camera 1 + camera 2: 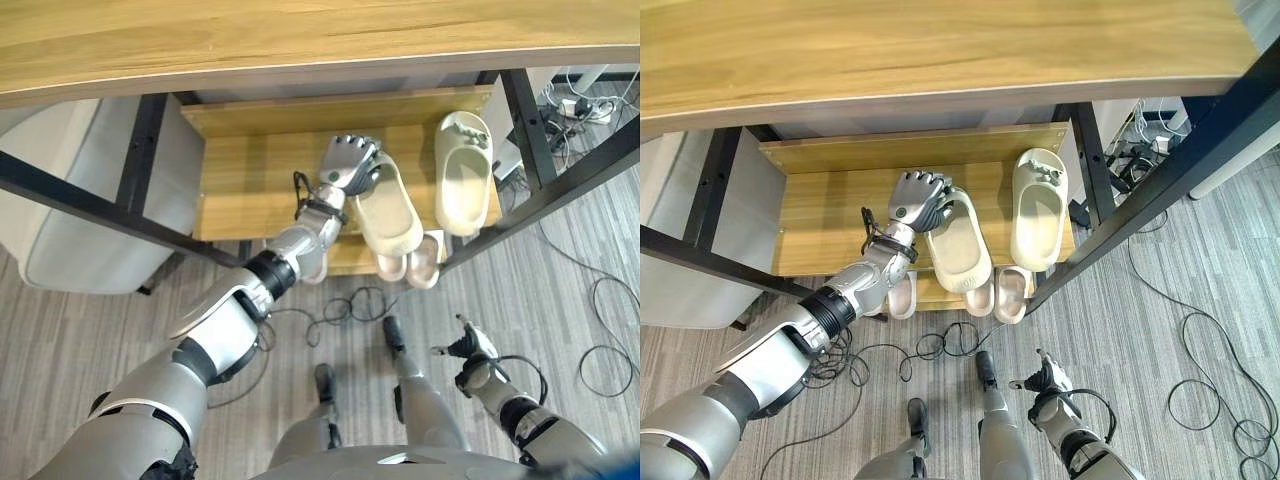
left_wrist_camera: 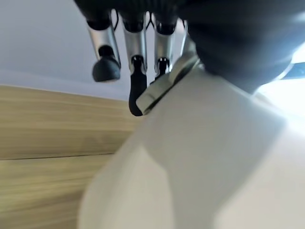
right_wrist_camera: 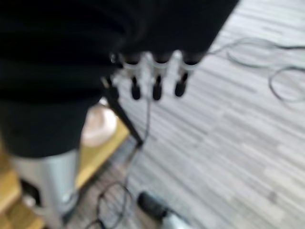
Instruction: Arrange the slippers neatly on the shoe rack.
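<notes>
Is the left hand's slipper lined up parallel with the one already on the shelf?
No: the slipper in the left hand lies angled, its toe swung away from the straight slipper beside it.

— Where do the two eye views look from?

— From the head, steeply down past the edge of the pale wooden counter [image 1: 300,40] in the upper frame onto the light wooden shoe rack shelf [image 1: 820,225] at centre. Both share it, the right eye view showing it further left in the frame.

— And the wrist cameras?

— The left wrist view sits very close, facing along its silver dark-tipped fingers [image 2: 137,62] at upper centre. The right wrist view faces down at the grey striped floor [image 3: 228,143], right of frame.
</notes>
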### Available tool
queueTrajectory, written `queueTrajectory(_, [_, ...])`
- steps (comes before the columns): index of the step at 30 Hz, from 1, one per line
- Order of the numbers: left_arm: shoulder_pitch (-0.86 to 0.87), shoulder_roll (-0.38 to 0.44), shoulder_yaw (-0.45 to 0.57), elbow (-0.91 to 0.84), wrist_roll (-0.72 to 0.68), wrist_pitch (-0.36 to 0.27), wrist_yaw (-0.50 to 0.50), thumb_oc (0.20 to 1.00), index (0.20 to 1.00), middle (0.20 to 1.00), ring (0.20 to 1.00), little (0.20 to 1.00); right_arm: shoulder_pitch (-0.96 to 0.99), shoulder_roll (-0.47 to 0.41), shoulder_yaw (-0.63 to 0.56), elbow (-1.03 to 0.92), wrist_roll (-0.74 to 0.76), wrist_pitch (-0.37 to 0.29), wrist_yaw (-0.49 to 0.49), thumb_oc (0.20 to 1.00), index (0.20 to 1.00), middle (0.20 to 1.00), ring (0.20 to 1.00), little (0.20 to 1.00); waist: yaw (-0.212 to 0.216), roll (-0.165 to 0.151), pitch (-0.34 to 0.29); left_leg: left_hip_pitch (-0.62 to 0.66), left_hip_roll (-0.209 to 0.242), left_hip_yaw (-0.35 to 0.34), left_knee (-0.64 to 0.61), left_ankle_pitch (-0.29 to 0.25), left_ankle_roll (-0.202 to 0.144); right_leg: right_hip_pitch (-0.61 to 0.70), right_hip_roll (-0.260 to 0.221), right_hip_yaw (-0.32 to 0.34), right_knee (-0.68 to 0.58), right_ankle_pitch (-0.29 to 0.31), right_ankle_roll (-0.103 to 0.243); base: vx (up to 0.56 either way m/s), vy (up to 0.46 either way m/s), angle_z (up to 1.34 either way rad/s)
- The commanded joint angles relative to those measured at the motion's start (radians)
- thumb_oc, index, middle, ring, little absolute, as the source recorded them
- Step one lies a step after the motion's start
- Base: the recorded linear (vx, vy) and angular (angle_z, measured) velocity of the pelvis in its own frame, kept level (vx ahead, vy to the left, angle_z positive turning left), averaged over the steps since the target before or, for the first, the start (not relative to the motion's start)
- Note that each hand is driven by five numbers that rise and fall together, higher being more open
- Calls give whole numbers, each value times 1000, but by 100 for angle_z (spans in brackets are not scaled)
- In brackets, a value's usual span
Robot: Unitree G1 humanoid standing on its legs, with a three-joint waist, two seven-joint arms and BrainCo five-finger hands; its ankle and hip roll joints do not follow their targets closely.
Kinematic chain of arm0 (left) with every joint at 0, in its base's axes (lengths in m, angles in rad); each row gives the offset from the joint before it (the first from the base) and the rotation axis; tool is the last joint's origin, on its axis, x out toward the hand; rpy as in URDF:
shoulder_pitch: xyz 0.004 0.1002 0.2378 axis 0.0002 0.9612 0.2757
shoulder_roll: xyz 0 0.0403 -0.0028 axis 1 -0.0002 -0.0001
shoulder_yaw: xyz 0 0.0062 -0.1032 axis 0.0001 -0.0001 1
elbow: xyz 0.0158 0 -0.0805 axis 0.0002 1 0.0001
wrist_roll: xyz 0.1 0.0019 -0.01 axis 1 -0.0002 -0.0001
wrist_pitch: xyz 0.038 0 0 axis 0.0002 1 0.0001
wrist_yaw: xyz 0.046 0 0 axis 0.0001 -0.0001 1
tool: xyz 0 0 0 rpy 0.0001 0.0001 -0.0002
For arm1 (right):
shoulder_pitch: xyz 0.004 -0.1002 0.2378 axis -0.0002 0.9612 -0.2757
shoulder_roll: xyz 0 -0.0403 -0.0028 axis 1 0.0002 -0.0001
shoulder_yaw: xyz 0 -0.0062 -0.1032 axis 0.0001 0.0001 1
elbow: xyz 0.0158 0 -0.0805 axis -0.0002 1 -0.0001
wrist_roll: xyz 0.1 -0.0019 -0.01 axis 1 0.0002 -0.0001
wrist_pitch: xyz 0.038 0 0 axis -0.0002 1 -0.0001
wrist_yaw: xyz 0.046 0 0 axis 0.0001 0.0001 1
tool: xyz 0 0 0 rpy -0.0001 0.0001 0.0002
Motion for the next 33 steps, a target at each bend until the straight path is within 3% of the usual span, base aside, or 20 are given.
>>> queueTrajectory(1, [-148, -11, 26, 86, 15, 3, 26, 200, 200, 200, 200, 200, -47, -58, 6, 28, -1, -16, -17, 1000, 1000, 1000, 1000, 1000, -21, 22, 32, -128, 44, 6, 122, -21, -33, -65, -62, -40, 222, -189, 83, 6, -23, -5])
queueTrajectory(25, [-196, -49, 15, 225, 42, 51, 21, 200, 200, 200, 200, 200, -32, -67, -19, 56, 39, -41, -19, 1000, 1000, 1000, 1000, 1000, -33, 19, 19, -166, 59, -5, 141, -23, -45, -95, -51, -60, 229, -195, 79, 8, -9, -1])
queueTrajectory(27, [-192, -50, 19, 243, 41, 60, 20, 1000, 1000, 1000, 1000, 1000, -30, -66, -21, 56, 42, -43, -17, 1000, 1000, 1000, 1000, 1000, -32, 19, 17, -167, 59, -5, 142, -24, -44, -99, -50, -61, 231, -195, 78, 0, 0, 0])
queueTrajectory(33, [-183, -75, 55, 291, 19, 78, 21, 1000, 1000, 1000, 1000, 1000, -19, -59, -15, 39, 46, -55, -15, 1000, 1000, 1000, 1000, 1000, -34, 17, 18, -174, 61, -8, 145, -24, -44, -110, -50, -64, 240, -195, 76, 0, 0, 0])
